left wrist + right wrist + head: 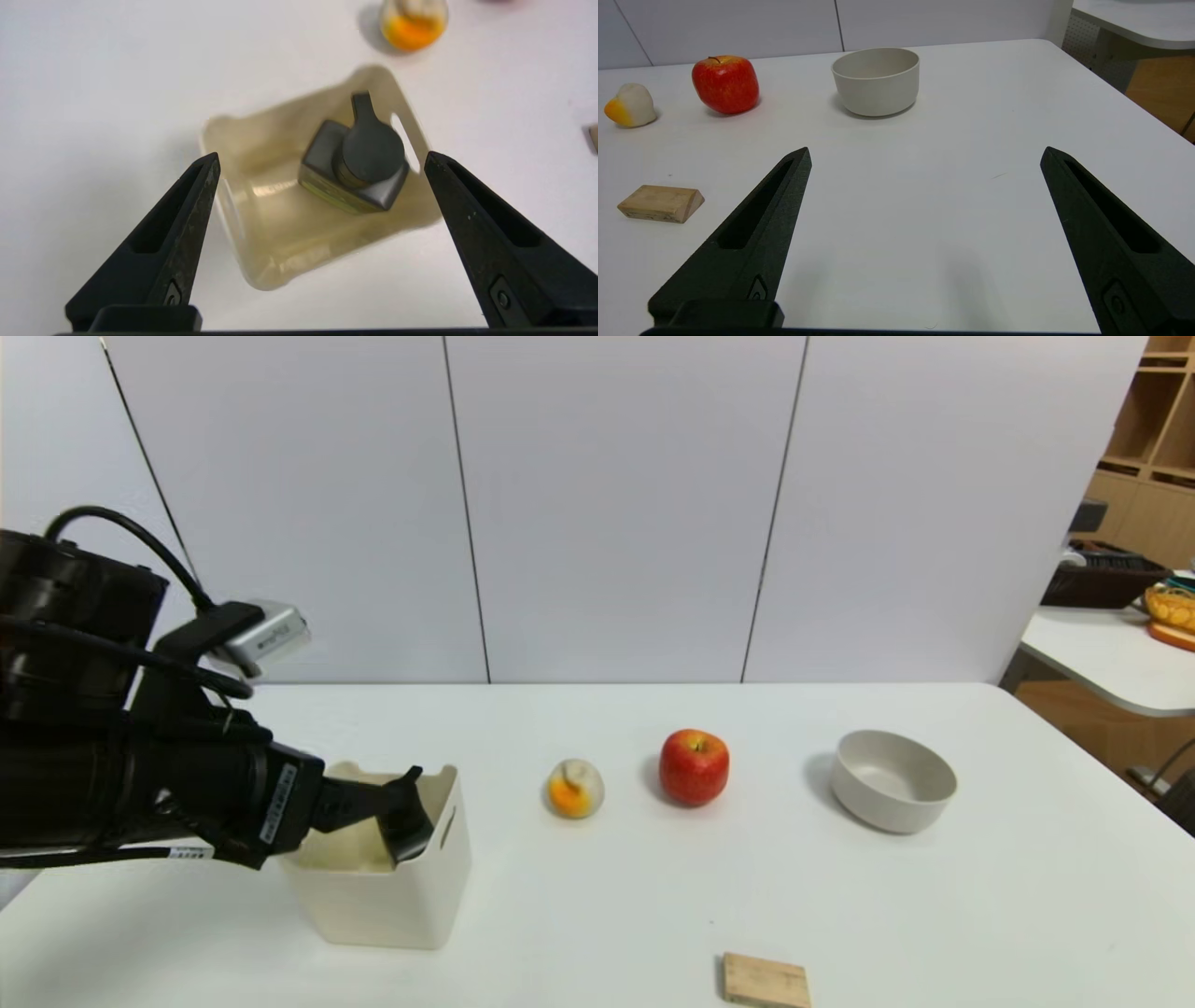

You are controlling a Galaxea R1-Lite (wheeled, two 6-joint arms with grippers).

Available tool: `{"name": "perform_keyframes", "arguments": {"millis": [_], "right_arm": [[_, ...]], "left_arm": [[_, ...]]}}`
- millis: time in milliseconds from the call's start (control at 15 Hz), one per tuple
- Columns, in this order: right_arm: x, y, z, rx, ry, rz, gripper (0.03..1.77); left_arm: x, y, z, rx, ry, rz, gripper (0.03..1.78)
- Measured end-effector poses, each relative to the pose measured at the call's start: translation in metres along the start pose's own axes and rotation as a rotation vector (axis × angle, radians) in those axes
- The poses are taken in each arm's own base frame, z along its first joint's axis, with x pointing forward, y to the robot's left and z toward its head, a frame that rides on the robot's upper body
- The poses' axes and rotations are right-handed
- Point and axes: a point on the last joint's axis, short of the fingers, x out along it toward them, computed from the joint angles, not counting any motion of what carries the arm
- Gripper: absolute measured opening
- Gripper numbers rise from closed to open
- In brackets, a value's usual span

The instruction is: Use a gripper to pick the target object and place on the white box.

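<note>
Black left gripper (pixel 406 812) is seen in the head view above the white box (pixel 392 887) at the table's (pixel 597 896) left. From the left wrist, the bottle (pixel 357 163) is shown inside the box, fingers (pixel 187 219) spread and released. From the right wrist, the right gripper (pixel 924 158) is seen spread over bare table near the bowl (pixel 876 80).

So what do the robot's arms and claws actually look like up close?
The left arm is chunky and matt black, with looped black cables, a white label and a small silver camera on top. The left gripper and right gripper each end in two flat black fingers tapering to points, each with a long slot.
</note>
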Motion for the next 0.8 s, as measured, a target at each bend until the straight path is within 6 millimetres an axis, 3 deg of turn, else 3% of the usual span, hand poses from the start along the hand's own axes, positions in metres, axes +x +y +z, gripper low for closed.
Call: {"name": "perform_keyframes", "arguments": {"millis": [200, 400, 600, 800], "right_arm": [[0.000, 0.000, 0.000, 0.000, 0.000, 0.000, 1.70], [0.000, 0.000, 0.000, 0.000, 0.000, 0.000, 1.70], [0.000, 0.000, 0.000, 0.000, 0.000, 0.000, 1.70], [0.000, 0.000, 0.000, 0.000, 0.000, 0.000, 1.70]], "left_arm": [[-0.013, 0.005, 0.025, 0.001, -0.261, 0.069, 1.62], [-0.039, 0.014, 0.047, 0.018, -0.541, 0.133, 1.64], [-0.069, 0.022, 0.052, 0.033, -0.706, 0.208, 1.66], [-0.099, 0.023, 0.042, 0.037, -0.840, 0.254, 1.67]]}}
